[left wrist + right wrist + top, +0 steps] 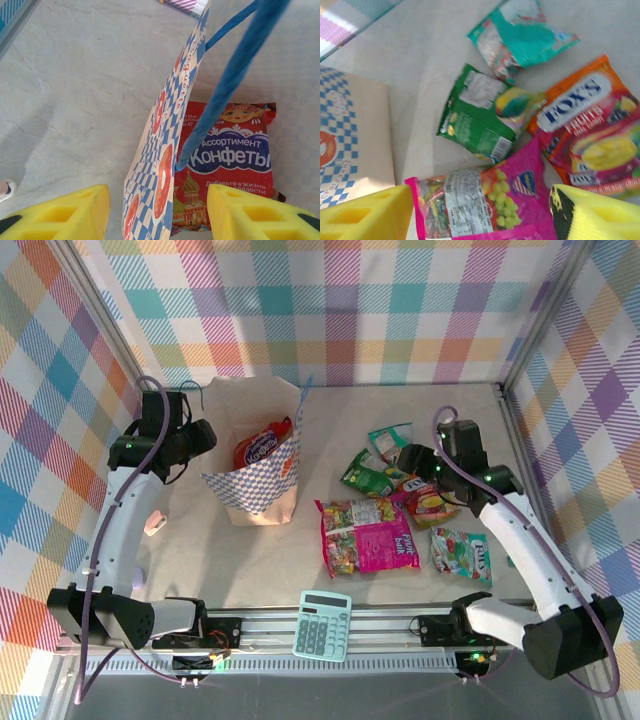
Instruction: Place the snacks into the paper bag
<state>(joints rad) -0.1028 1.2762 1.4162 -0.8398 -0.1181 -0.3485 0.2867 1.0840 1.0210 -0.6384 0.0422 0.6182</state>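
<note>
The paper bag stands left of centre with a red snack packet inside it. My left gripper is at the bag's left rim, open. In the left wrist view its yellow fingers straddle the bag's checkered wall with a gap on each side. The blue cord handle crosses over the red packet. My right gripper hangs open over the loose snacks, holding nothing. Below it lie the magenta packet, green packet, orange packet and teal packet.
A pale teal calculator lies at the near edge by the rail. Another teal packet lies at the right of the pile. A small pink object sits by the left arm. Checkered walls enclose the table on three sides.
</note>
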